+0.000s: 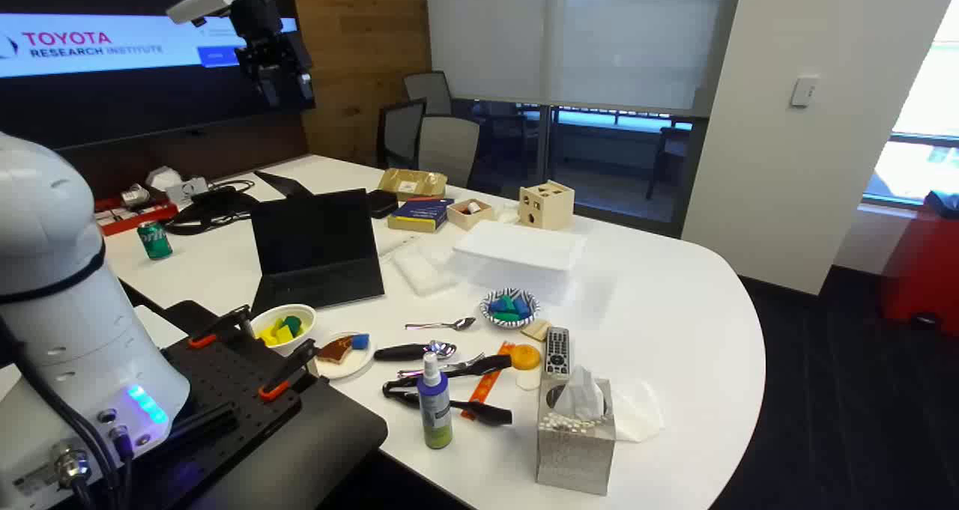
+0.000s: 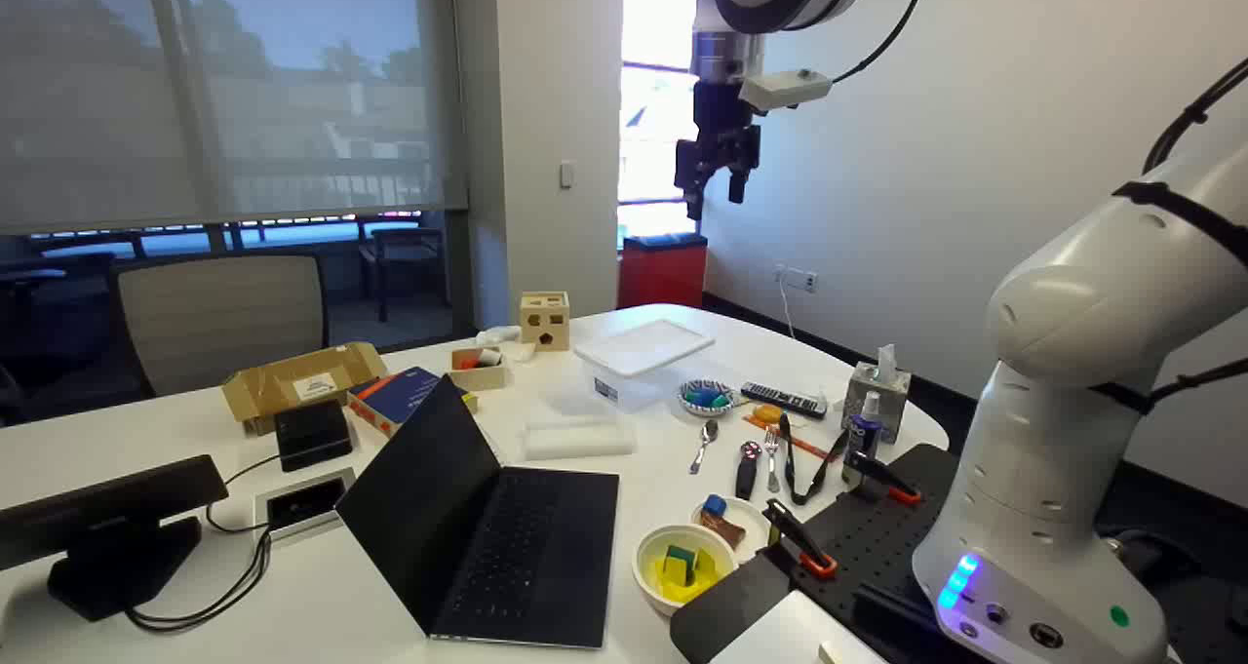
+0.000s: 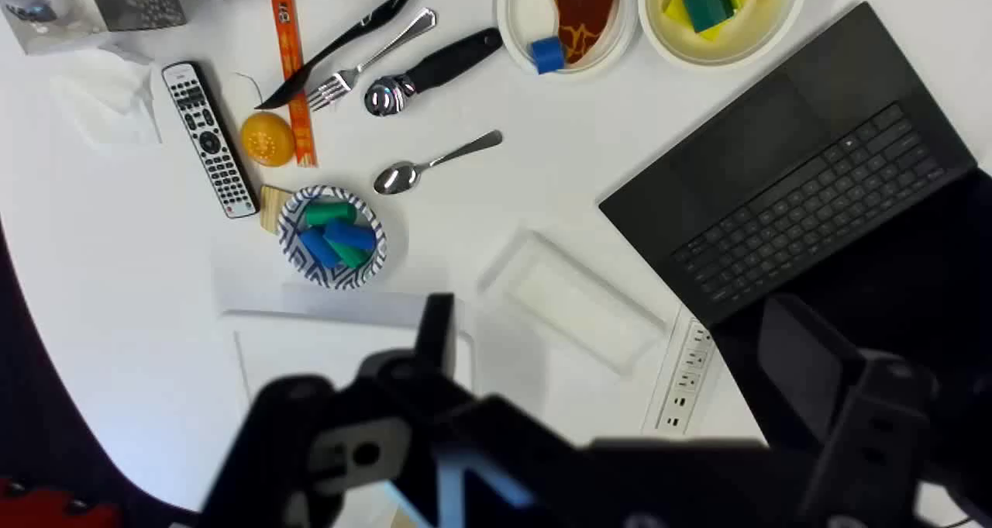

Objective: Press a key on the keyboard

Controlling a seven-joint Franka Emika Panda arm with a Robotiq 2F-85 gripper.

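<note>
Clearly, no contact is made yet: in an exterior view the black two-fingered gripper [image 1: 288,90] hangs high above the level of the thin black laptop [image 1: 322,285], probably to keep clear of its raised dark screen [image 1: 315,229]. In an exterior view the flat black keyboard [image 2: 512,537] lies face up on the laptop's base; the screen is presumably tipped back so that the gripper can come straight down. Just beside the laptop stands a round white bowl [image 2: 647,559] with yellow and green blocks [image 2: 676,571], not covering the typing area. In the wrist view the fingers [image 3: 802,357] are spread, nothing between them; the pale rectangular tray or pad [image 3: 581,299] seen past them lies near the laptop's base. The small dark keys [image 3: 810,206] on the laptop show outside that gap, so the gripper likely must shift before descending, perhaps with fingers brought together as a narrow tip.
</note>
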